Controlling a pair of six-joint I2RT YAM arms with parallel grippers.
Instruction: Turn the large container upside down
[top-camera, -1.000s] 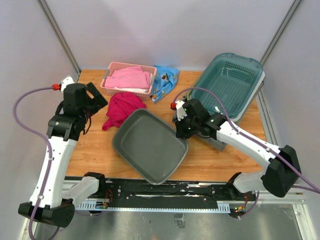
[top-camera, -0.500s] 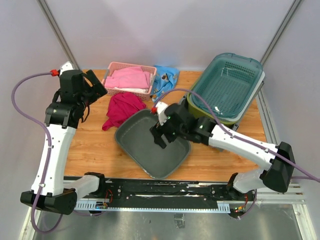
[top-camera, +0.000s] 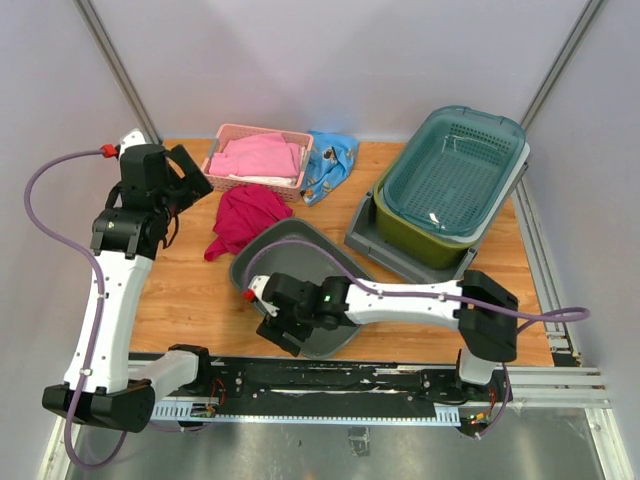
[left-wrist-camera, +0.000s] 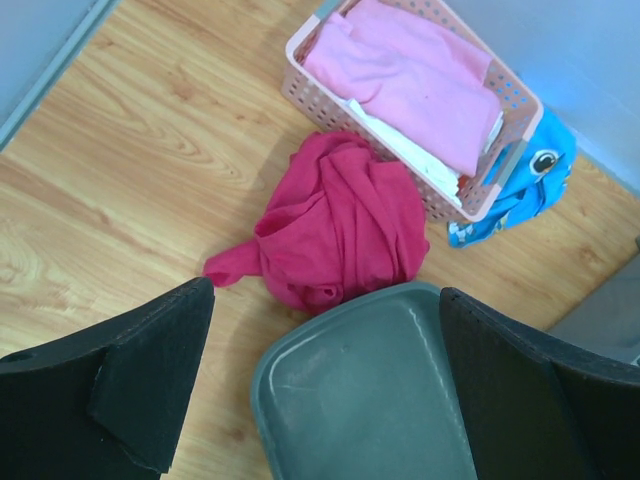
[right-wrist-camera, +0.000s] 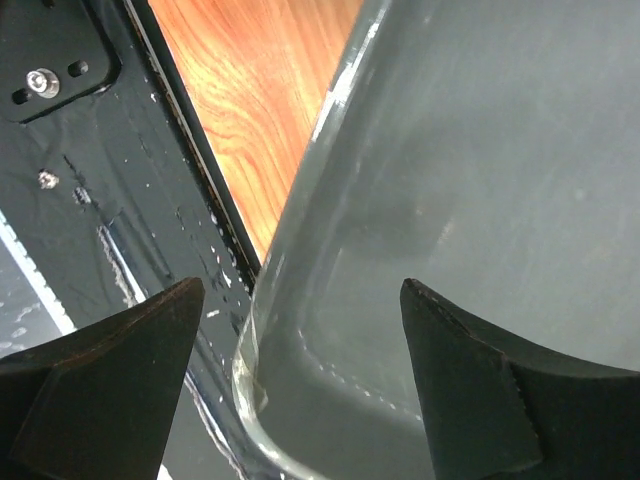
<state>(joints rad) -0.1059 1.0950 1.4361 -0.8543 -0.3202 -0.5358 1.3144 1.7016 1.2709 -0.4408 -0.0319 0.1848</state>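
Right gripper (top-camera: 278, 322) has its two fingers wide apart. The near rim of the large container (top-camera: 290, 262) sits in the gap between them, not pinched yet. I think it is low at that edge so it can grab the rim and tip the bin over. Left gripper (top-camera: 190, 170) is apart too, holds nothing and is well away from the bin. Only the right wrist view shows the rim in the gap. The top view and the left wrist view show the red cloth (top-camera: 240, 215) touching the bin's far side.
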